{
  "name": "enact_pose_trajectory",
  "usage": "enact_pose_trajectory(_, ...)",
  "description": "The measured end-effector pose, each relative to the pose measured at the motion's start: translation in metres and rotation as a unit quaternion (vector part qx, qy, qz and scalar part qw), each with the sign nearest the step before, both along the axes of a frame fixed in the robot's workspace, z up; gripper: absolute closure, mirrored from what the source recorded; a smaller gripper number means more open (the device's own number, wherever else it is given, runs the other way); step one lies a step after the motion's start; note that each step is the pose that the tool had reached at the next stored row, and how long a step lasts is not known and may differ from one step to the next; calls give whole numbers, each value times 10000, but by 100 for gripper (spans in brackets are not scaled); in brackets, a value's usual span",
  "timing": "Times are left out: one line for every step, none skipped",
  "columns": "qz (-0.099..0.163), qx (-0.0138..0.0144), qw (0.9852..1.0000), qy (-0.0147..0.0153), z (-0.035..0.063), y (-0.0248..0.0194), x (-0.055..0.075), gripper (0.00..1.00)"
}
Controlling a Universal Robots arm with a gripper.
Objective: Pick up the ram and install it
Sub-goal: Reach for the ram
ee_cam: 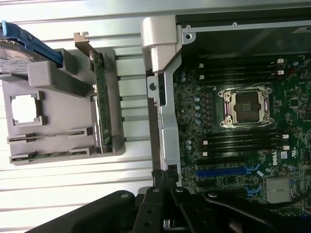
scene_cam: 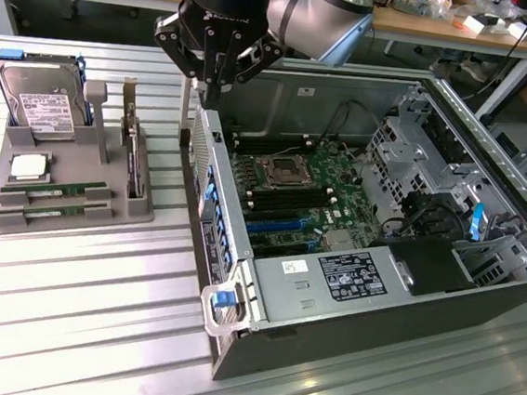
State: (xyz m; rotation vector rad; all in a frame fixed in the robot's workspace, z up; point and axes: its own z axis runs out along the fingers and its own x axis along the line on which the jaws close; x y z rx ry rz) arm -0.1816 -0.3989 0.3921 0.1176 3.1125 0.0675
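Note:
Two ram sticks lie side by side in slots at the front of a grey holder tray (scene_cam: 98, 168): one ram stick (scene_cam: 54, 192) (ee_cam: 48, 136) and a second (scene_cam: 54, 211) (ee_cam: 46, 156) beside it. My gripper (scene_cam: 214, 86) (ee_cam: 164, 180) hangs above the open computer case's side wall (scene_cam: 212, 169), well off to the exterior view's right of the tray. Its fingers are shut with nothing between them. Inside the case, the motherboard's long black memory slots (scene_cam: 293, 201) (ee_cam: 243, 143) flank the processor socket (scene_cam: 286, 172) (ee_cam: 246, 107).
The tray also holds a hard drive (scene_cam: 37, 101), a square silver processor (scene_cam: 28, 167) and an upright card with a metal bracket (scene_cam: 132, 152). The case (scene_cam: 349, 280) has drive cages, cables and a power supply at the exterior view's right. Everything stands on a slatted metal table (scene_cam: 66, 309).

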Motion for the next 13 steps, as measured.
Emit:
enact_pose_trajectory(0, 0, 10000, 0, 0, 0, -19, 89)
enact_pose_trajectory(0, 0, 10000, 0, 0, 0, -30, 89)
enact_pose_trajectory(0, 0, 10000, 0, -1, 0, -39, 89)
enact_pose_trajectory(0, 0, 10000, 0, -1, 0, -49, 89)
enact_pose_trajectory(0, 1, 10000, 0, -1, 0, -53, 89)
enact_pose_trajectory(0, 0, 10000, 0, -1, 0, -62, 89)
enact_pose_trajectory(0, 0, 10000, 0, -1, 0, -73, 89)
enact_pose_trajectory(0, 0, 10000, 0, -1, 0, -85, 89)
enact_pose_trajectory(0, 0, 10000, 0, -1, 0, -100, 89)
enact_pose_trajectory(0, 0, 10000, 0, -1, 0, -112, 89)
enact_pose_trajectory(0, 1, 10000, 0, -2, 0, -124, 89)
enact_pose_trajectory(0, 0, 10000, 0, -2, 0, -132, 89)
enact_pose_trajectory(0, 0, 10000, 0, -2, 0, -141, 89)
